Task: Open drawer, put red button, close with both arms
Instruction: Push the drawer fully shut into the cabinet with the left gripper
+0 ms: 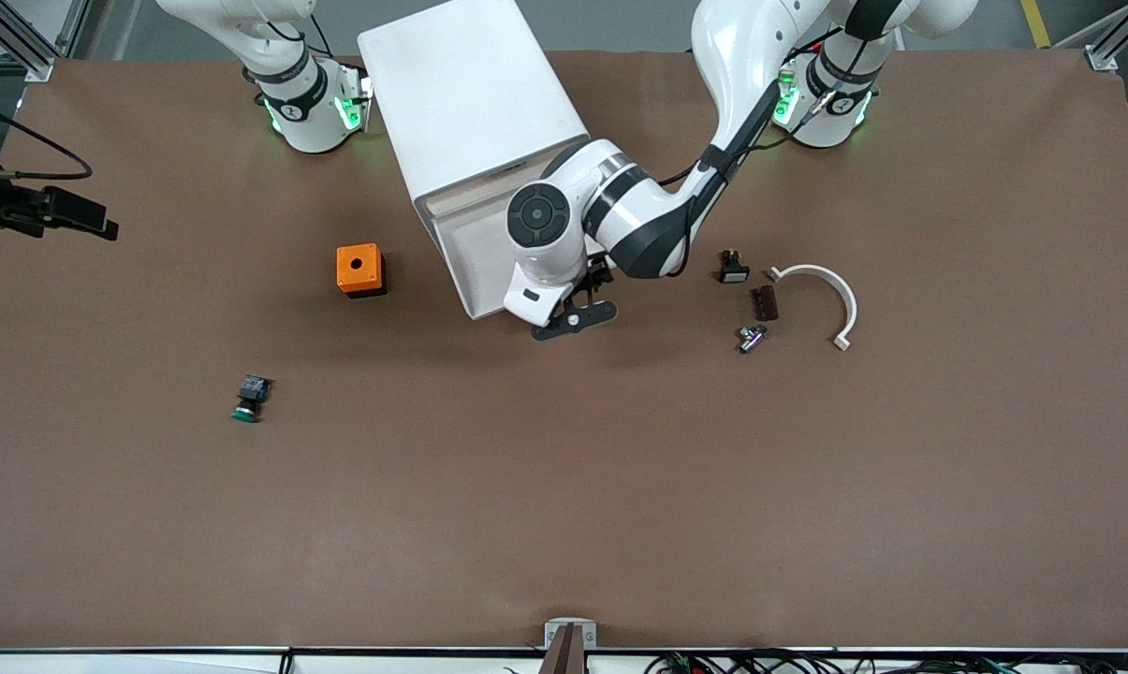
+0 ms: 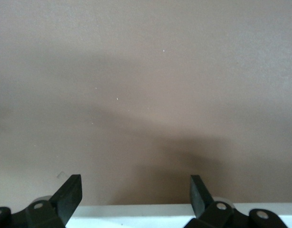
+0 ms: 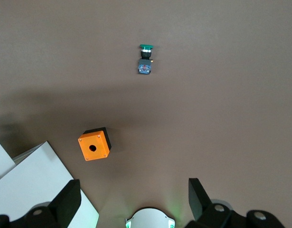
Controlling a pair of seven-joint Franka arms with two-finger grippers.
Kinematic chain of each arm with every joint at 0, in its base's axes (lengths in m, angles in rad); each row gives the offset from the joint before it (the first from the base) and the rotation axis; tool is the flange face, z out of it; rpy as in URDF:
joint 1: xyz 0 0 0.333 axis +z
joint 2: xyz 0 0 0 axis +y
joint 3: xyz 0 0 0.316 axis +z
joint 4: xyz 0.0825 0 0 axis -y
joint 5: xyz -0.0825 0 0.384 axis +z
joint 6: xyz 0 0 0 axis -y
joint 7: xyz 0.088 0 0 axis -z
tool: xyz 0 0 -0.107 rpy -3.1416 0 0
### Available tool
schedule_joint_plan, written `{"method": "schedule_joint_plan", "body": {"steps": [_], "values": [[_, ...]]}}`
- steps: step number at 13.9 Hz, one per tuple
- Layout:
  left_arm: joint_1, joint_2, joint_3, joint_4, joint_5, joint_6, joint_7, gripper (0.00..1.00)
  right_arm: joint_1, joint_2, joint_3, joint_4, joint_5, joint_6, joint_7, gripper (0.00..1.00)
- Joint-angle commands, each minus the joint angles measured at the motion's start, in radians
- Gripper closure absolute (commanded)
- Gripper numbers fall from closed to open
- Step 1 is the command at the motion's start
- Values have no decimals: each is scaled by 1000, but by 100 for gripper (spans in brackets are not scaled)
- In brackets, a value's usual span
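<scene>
the drawer (image 1: pixel 456 248) stands out of the white cabinet (image 1: pixel 470 103) near the middle of the brown counter (image 1: pixel 564 524). its slide axis runs toward the front camera and slants a little toward the left arm's end. the left gripper (image 1: pixel 575 320) hangs at the drawer's front edge, fingers spread wide and holding nothing. in the left wrist view the left gripper (image 2: pixel 136 190) has a white strip running crosswise just under the tips, likely that front lip. of the two, this gripper is by far the nearer to the drawer.

the red button cannot be made out in any view. it may lie in the tray beneath the left arm, which hides much of it. a push shut along the slide axis looks like the coming step, though that is a guess.

the right gripper (image 3: pixel 134 192) waits high near its own base, fingers also wide and empty, looking down on the orange box (image 3: pixel 93 144) and the green button (image 3: pixel 146 59). a curved white bracket (image 1: pixel 821 295) and small dark parts lie toward the left arm's end. the matte counter offers ample room.
</scene>
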Motion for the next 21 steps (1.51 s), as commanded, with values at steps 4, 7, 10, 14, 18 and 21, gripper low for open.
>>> {"method": "schedule_joint_plan", "body": {"steps": [4, 7, 10, 14, 18, 21], "values": [[-42, -10, 0, -13, -128, 6, -8, 0, -35, -16, 22, 13, -5, 21, -63, 0], [-62, -5, 0, -13, -162, 6, -6, 0, -33, -8, 23, 31, -10, 60, -123, 0], [-78, -5, 0, -13, -223, 6, -6, 0, -44, 7, 22, 35, -14, 76, -123, 0], [-100, -3, 0, -16, -300, 6, -8, 0, -70, 30, 22, 63, -11, 76, -122, 0], [-125, -3, 0, -53, -307, 6, -8, 0, -56, 30, 28, 94, -69, 119, -117, 0], [-137, 3, 0, -56, -340, 8, -8, 0, -56, 30, 28, 88, -42, 56, -128, 0]]}}
